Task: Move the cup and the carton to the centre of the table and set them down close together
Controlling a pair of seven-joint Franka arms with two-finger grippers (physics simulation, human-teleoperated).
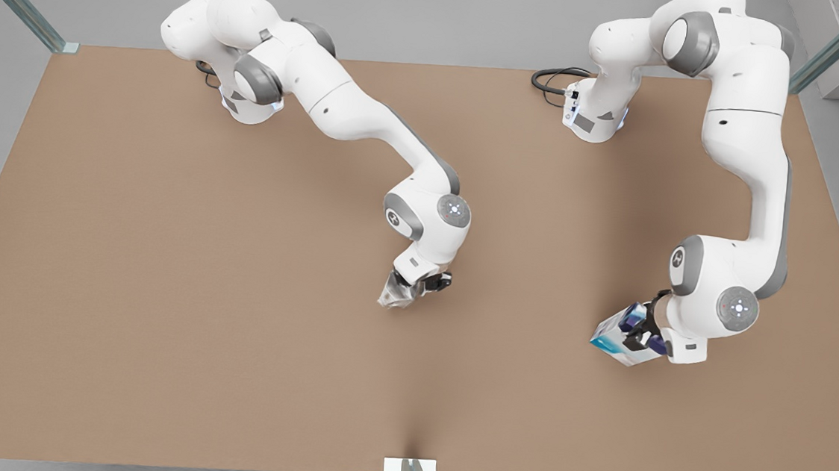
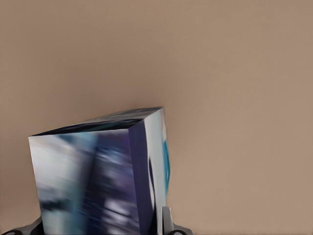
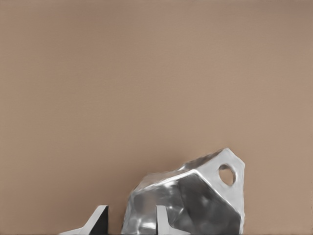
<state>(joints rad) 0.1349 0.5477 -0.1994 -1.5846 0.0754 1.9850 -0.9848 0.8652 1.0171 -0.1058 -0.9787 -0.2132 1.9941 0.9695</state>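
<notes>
The white carton [image 1: 612, 342] with its dark blue panel and teal edge hangs tilted over the table [image 1: 161, 282] at the front view's right. My left gripper [image 1: 638, 332] is shut on it. In the left wrist view the carton [image 2: 98, 171] sits between the fingers [image 2: 167, 220]. The pale silver faceted cup [image 1: 394, 294] is near the table's middle, tilted, at the tip of my right gripper [image 1: 415, 286]. In the right wrist view the cup [image 3: 195, 196] has its wall between the two fingers [image 3: 99, 220] of that gripper [image 3: 131, 221], which is partly open.
Two white arm bases [image 1: 595, 114] stand along the table's far edge, one with a black cable loop [image 1: 552, 77]. A small white bracket [image 1: 410, 468] sits at the near edge. Bare brown tabletop lies between the cup and the carton.
</notes>
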